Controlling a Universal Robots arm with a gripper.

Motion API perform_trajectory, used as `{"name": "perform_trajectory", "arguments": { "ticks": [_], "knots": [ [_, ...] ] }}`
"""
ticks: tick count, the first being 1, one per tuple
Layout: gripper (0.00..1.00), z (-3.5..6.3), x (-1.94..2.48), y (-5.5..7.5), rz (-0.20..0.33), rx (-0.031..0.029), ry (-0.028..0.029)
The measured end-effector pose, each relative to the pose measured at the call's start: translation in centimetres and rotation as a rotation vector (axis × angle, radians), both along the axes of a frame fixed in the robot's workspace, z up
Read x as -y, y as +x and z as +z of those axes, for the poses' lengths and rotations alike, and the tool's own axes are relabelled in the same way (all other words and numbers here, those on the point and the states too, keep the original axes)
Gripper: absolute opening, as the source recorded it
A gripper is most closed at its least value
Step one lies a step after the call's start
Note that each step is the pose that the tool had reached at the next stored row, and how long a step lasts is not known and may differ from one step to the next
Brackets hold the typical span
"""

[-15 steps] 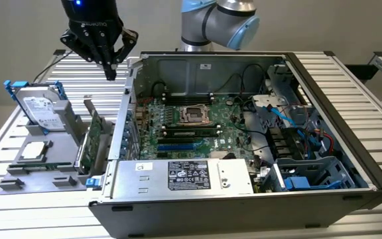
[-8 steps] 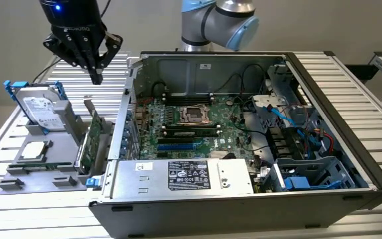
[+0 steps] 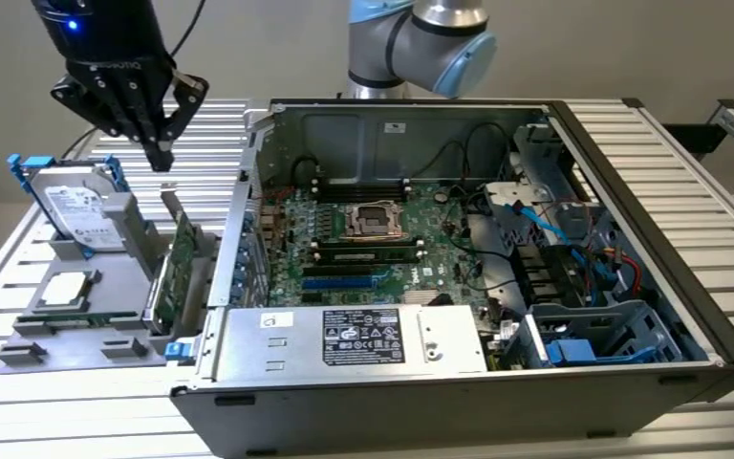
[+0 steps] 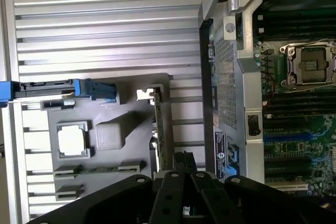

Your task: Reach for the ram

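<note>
Presently the ram (image 3: 367, 254) sits far from the gripper (image 3: 160, 158).

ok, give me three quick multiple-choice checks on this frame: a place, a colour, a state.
1. Where is the tool? A over the power supply; B above the gray holder, near the hard drive; C in the drive cage.
2. Colour of the drive's bracket? A blue; B red; C yellow.
3. The case is: A closed; B upside down; C open, motherboard exposed.
Answers: B, it hangs over the holder at the exterior view's left; A, blue rails flank the drive; C, board and cables show inside.
</note>
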State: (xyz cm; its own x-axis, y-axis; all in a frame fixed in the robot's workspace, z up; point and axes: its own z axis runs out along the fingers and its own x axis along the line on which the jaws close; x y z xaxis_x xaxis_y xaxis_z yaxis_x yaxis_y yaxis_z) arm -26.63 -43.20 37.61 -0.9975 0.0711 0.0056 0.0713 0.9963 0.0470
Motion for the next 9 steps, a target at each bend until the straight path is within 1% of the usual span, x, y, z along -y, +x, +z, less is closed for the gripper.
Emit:
{"name": "perform_trajectory", "arguments": {
  "ticks": [9],
  "knots": [
    [0.11, -0.31, 1.20, -2.5, 0.000, -0.0023, 0.0000]
  ]
}}
